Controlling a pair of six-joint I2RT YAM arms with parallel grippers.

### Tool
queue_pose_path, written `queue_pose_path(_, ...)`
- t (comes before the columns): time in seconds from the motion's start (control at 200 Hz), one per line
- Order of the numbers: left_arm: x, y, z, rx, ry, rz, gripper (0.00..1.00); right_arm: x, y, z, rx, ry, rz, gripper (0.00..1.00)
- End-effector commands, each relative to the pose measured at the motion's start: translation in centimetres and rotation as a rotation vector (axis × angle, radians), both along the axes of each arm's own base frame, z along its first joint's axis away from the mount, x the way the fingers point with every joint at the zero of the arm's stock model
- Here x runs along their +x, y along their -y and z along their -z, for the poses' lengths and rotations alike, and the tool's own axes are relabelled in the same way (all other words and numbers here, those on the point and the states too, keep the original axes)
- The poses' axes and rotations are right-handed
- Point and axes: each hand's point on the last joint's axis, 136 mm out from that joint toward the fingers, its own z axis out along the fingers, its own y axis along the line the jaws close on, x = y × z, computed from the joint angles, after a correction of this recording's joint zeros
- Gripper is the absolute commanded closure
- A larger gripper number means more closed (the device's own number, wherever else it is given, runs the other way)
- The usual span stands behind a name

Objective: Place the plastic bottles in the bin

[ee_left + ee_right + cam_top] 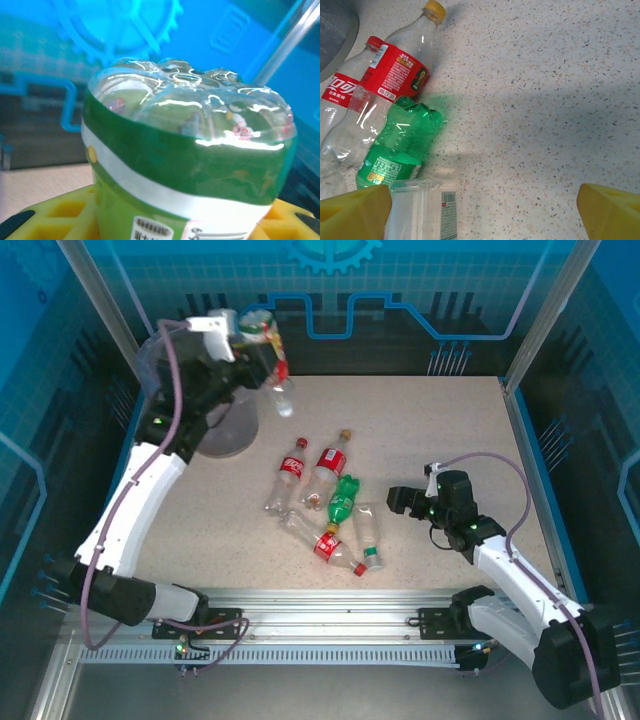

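The left gripper is raised and pinches a green-label bottle between its yellow fingers, the bottle's base tilted toward the wrist. The bin stands just under this gripper, partly hidden by the arm. A red part of the held bottle's label shows just to the gripper's right. The pile lies left of the right gripper, on the table. That gripper is low and spread wide. A green bottle lies ahead of its fingers, and a clear bottle is just beside one of them.
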Motion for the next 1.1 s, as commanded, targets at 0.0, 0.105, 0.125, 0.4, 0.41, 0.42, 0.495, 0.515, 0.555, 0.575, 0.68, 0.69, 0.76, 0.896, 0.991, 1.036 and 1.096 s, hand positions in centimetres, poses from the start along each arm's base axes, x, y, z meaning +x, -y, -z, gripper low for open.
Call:
queue_pose_path(0.0,-0.2,-5.4,-2.1,0.067,0.044,-0.135,0.61,0.0,0.3,-0.3,0.016,-0.001,0.017,0.04)
queue_pose_path(0.105,0.8,-11.2,-3.1,0.055,0.07,-0.299,0.65,-0.1,0.1,-0.1,0.024,-0.014,0.012,0.04)
queue_pose_path(0.125,1.0,-12.4,-3.3,0.051,0.073,-0.328,0.65,-0.1,0.0,-0.1,0.027,-0.014,0.01,0.04)
queue_pose_path(0.4,5.9,-21.7,-1.7,0.058,-0.024,-0.496,0.63,0.1,-0.3,-1.2,0.037,-0.006,0.0,0.05)
queue_pose_path(0.41,6.2,-21.9,-1.6,0.06,-0.031,-0.497,0.63,0.1,-0.3,-1.3,0.036,-0.004,0.0,0.05)
queue_pose_path(0.42,6.4,-22.1,-1.5,0.064,-0.035,-0.499,0.63,0.1,-0.3,-1.4,0.036,-0.004,0.0,0.05)
queue_pose_path(0.495,8.2,-23.1,0.0,0.087,-0.098,-0.501,0.63,0.1,-0.1,-1.8,0.028,0.005,0.01,0.05)
queue_pose_path(0.515,8.7,-23.3,0.5,0.094,-0.114,-0.499,0.62,0.0,0.0,-1.9,0.022,0.008,0.014,0.05)
queue_pose_path(0.555,9.8,-23.5,1.6,0.107,-0.155,-0.489,0.62,-0.2,0.2,-1.9,0.005,0.009,0.019,0.05)
queue_pose_path(0.575,10.3,-23.5,2.1,0.113,-0.173,-0.481,0.61,-0.2,0.2,-2.0,-0.005,0.011,0.02,0.05)
queue_pose_path(0.68,12.5,-22.6,4.6,0.134,-0.26,-0.384,0.6,-0.8,0.7,-2.1,-0.071,0.009,0.028,0.05)
queue_pose_path(0.69,12.7,-22.5,4.9,0.133,-0.269,-0.376,0.6,-0.8,0.8,-2.2,-0.077,0.011,0.03,0.05)
queue_pose_path(0.76,13.8,-21.7,6.3,0.133,-0.301,-0.329,0.6,-1.1,1.1,-2.2,-0.12,0.011,0.033,0.05)
queue_pose_path(0.896,15.3,-20.3,9.0,0.185,-0.34,-0.292,0.6,-1.5,1.1,-2.3,-0.204,0.014,0.028,0.05)
queue_pose_path(0.991,16.2,-19.2,11.1,0.193,-0.379,-0.245,0.6,-1.8,0.8,-2.2,-0.234,0.014,0.013,0.05)
queue_pose_path(1.036,16.4,-18.8,12.2,0.199,-0.406,-0.229,0.6,-1.9,0.8,-2.1,-0.242,0.012,0.012,0.05)
queue_pose_path(1.096,16.7,-18.4,13.8,0.218,-0.447,-0.208,0.6,-1.9,0.8,-1.9,-0.247,0.008,0.012,0.05)
